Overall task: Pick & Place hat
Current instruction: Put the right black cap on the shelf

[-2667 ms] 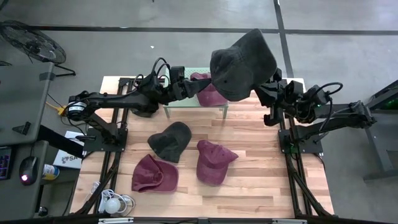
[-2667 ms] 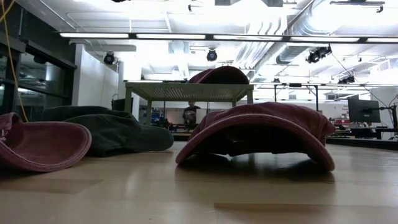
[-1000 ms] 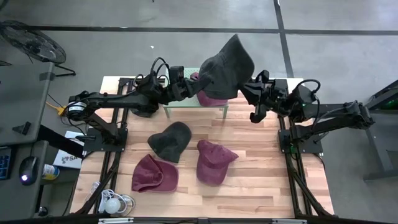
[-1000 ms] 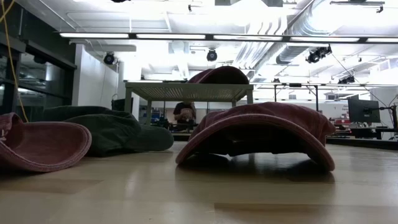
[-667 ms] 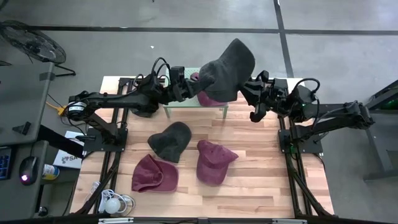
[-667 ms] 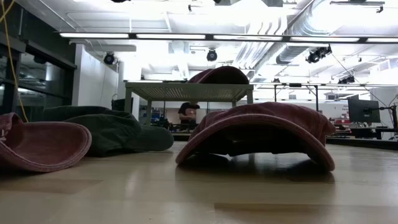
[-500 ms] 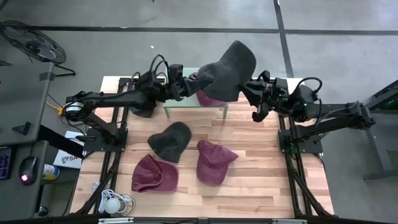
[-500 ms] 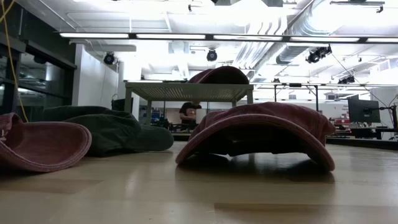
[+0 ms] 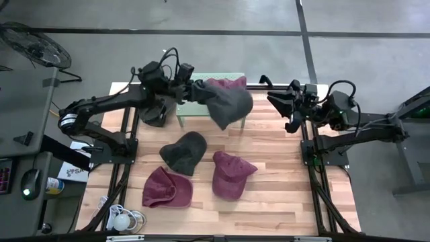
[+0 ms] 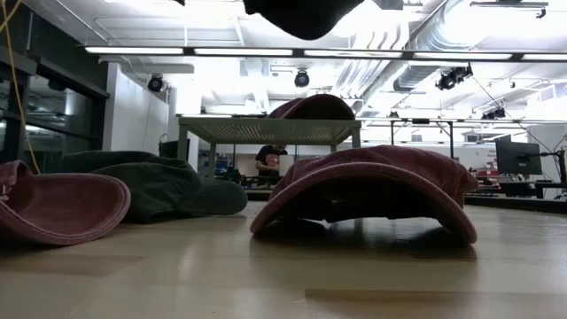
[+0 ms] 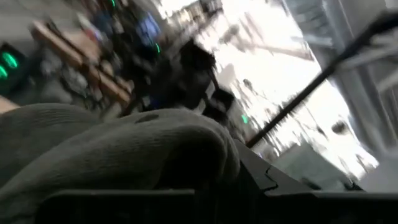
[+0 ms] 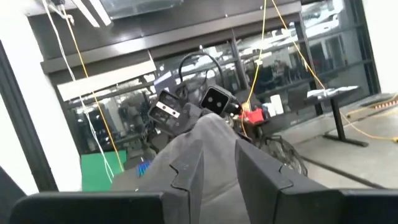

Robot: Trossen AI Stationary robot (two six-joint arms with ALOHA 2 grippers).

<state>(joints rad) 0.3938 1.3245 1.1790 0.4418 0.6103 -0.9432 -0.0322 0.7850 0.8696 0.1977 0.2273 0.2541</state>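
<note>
The dark grey cloth hat (image 9: 227, 104) hangs in the upper centre of the high view, over the pale green mesh stand (image 9: 198, 111), gripped at its upper left edge by the left claw (image 9: 190, 91), which is pinching the fabric. The right claw (image 9: 274, 96), upper right, stands apart from the hat, fingers spread and holding nothing. Three more hats lie lower on the wooden bench (image 9: 282, 181).

The table (image 9: 282, 195) is showing pale, smooth wood planks with a slight sheen. The maroon hats (image 9: 230, 176) and the grey hat (image 9: 227, 103) are looking like soft, matt cloth, possibly brushed cotton.
</note>
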